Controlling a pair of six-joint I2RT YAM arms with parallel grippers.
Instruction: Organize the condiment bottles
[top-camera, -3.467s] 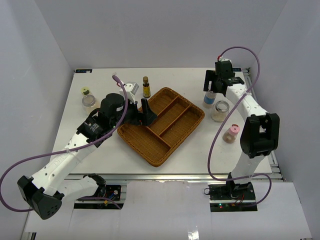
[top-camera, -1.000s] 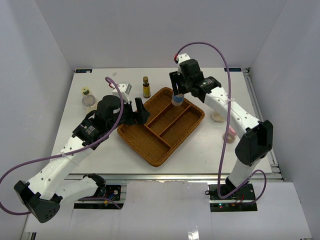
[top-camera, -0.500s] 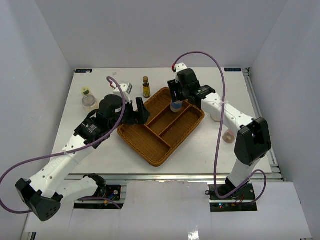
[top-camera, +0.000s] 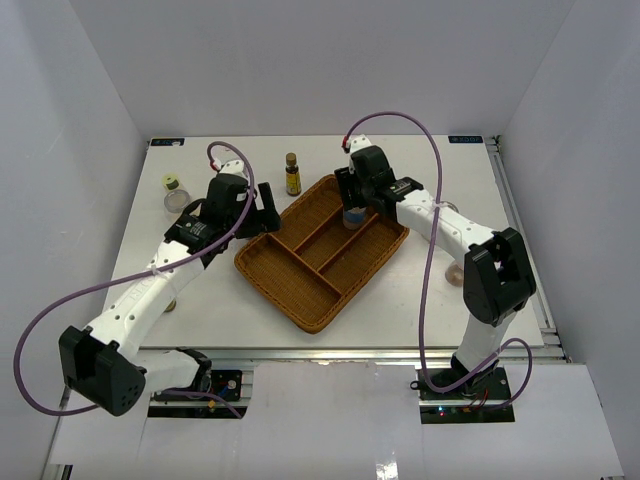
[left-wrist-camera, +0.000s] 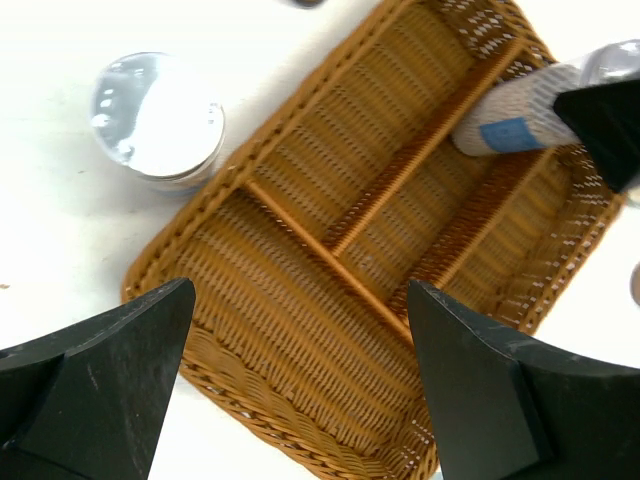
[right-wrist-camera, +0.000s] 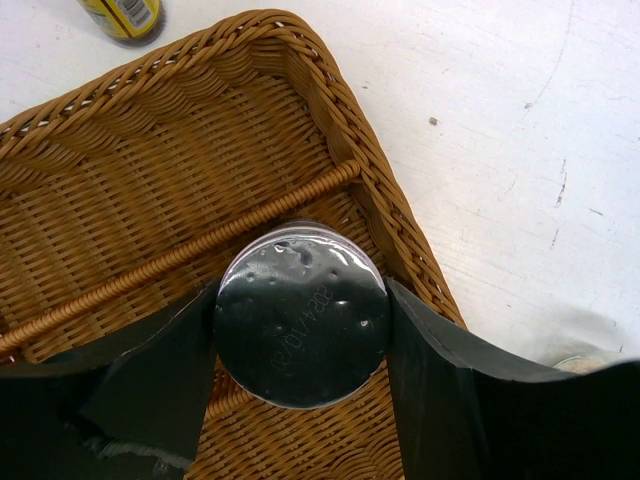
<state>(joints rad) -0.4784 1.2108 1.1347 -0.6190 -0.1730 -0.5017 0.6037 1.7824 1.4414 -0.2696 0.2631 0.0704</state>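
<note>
Faint stamped digits atop the silver-capped bottle (right-wrist-camera: 302, 314) are only partly readable.

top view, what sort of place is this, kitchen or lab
Probably a robot lab test cell, not a kitchen: bare white walls box in the table, a left arm and right arm are bolted at its near edge, and just a tray and bottles are set out.

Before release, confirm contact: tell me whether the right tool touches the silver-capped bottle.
Touching. Right wrist view: the right tool presses both fingers against the bottle, with no gap on either side.
</note>
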